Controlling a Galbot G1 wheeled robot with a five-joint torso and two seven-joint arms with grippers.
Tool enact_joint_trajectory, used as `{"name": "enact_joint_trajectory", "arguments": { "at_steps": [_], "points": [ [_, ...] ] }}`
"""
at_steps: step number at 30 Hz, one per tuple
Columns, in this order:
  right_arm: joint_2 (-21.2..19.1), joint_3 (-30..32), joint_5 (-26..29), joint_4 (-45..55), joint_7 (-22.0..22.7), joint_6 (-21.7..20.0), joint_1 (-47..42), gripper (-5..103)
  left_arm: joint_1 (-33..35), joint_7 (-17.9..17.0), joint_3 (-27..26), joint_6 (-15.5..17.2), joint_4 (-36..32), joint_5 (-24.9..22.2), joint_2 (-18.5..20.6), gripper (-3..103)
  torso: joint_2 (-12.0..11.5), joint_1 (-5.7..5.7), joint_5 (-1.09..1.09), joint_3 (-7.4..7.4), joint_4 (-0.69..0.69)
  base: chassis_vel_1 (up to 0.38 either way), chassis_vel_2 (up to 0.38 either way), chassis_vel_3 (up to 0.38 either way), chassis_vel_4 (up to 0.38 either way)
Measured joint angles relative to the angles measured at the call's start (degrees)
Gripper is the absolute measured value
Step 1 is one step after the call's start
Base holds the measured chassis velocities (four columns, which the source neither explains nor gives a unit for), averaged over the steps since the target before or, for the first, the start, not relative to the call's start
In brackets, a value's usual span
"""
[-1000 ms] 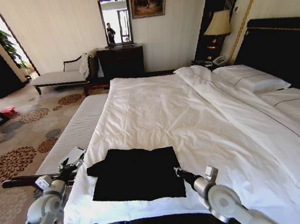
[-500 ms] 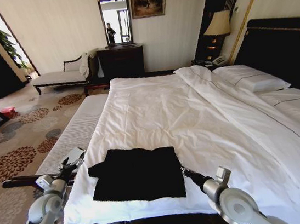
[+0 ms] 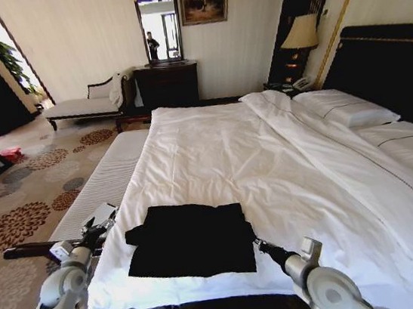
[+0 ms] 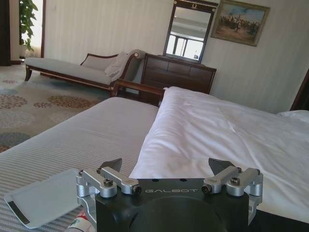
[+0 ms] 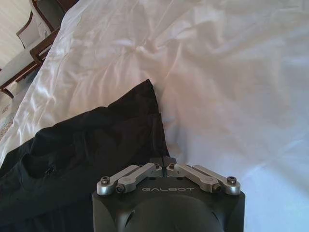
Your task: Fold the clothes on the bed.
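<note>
Your right gripper (image 5: 165, 165) sits at the right edge of the black T-shirt (image 3: 190, 240); its fingers are pinched together on a small fold of the black fabric, which you can see clamped between the tips in the right wrist view. In the head view that gripper (image 3: 258, 244) meets the shirt about midway along its right edge.

Your left gripper (image 4: 169, 169) hangs just off the left side of the bed (image 3: 284, 167), over the striped bench (image 3: 104, 185) that runs alongside it. Its fingers stand wide apart and hold nothing. In the head view it (image 3: 98, 230) is just beside the shirt's left sleeve, not touching it.

The T-shirt lies on the white duvet (image 3: 267, 154) near the bed's foot corner closest to you, partly folded, with its far edge doubled over. No lettering is visible on it.

Farther along the bed you have the pillows (image 3: 345, 109) against the dark headboard (image 3: 389, 69).

Beyond the bed, against the far wall, stand a dark dresser (image 3: 167, 85) with a mirror (image 3: 158, 25), a pale chaise (image 3: 85, 103) and a bedside lamp (image 3: 300, 34).
</note>
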Motion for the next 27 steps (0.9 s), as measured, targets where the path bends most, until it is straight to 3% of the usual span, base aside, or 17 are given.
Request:
{"name": "enact_joint_trajectory", "arguments": {
  "at_steps": [4, 6, 8, 10, 13, 15, 17, 19, 27],
  "points": [
    [1.26, -1.42, -1.97, -0.73, -0.09, -0.02, 0.61, -3, -0.21, 0.00, 0.37, 0.01, 0.12, 0.47, -0.60, 100, 0.00, 0.00, 0.00, 0.00, 0.01, 0.000, 0.000, 0.000, 0.000],
    [2.13, -3.11, -3.83, -1.30, -0.38, 0.09, 1.31, 8, -0.04, -0.01, 0.40, 0.04, 0.11, 0.76, -0.71, 100, 0.00, 0.00, 0.01, 0.00, 0.00, 0.000, 0.000, 0.000, 0.000],
    [2.29, -3.63, -4.13, -1.33, -0.46, 0.12, 1.57, 8, 0.11, -0.03, 0.39, 0.09, 0.04, 0.81, -0.71, 100, 0.00, 0.00, 0.01, 0.00, 0.01, 0.000, 0.000, 0.000, 0.000],
    [2.04, -3.77, -4.23, -0.98, -0.45, 0.33, 2.05, 18, 0.38, -0.11, 0.21, 0.30, -0.25, 0.71, -0.57, 100, 0.00, 0.00, 0.00, 0.00, 0.02, 0.000, 0.000, 0.000, 0.000],
    [1.64, -3.07, -3.96, -0.28, -0.42, 0.48, 2.62, 24, 0.43, -0.27, 0.02, 0.51, -0.37, 0.43, -0.36, 100, 0.00, 0.00, 0.01, 0.00, 0.01, 0.000, 0.000, 0.000, 0.000],
    [0.53, -0.06, -1.30, 1.82, 0.62, 0.83, 6.77, 40, 0.27, -0.68, -0.14, 1.65, -1.03, -1.37, 0.18, 100, 0.00, 0.00, 0.00, 0.00, 0.02, 0.000, 0.000, 0.000, 0.000],
    [0.27, 0.58, -0.73, 1.98, 0.94, 0.95, 8.58, 40, 0.11, -0.76, -0.08, 2.13, -1.27, -2.15, 0.30, 100, 0.00, 0.00, 0.00, 0.00, 0.02, 0.000, 0.000, 0.000, 0.000],
    [-0.09, 1.14, 0.14, 1.58, 1.26, 1.08, 11.96, 51, -0.30, -0.86, 0.41, 3.43, -1.61, -3.61, 0.43, 100, 0.00, 0.00, 0.00, 0.00, 0.02, 0.000, 0.000, 0.000, 0.000],
    [0.45, -0.87, 5.58, -5.74, 2.12, 0.68, 24.53, 79, -7.49, -1.40, 8.18, 9.41, 3.21, -10.37, 0.51, 100, -0.01, 0.01, 0.00, 0.01, 0.01, 0.000, 0.000, 0.000, 0.000]
  ]
}}
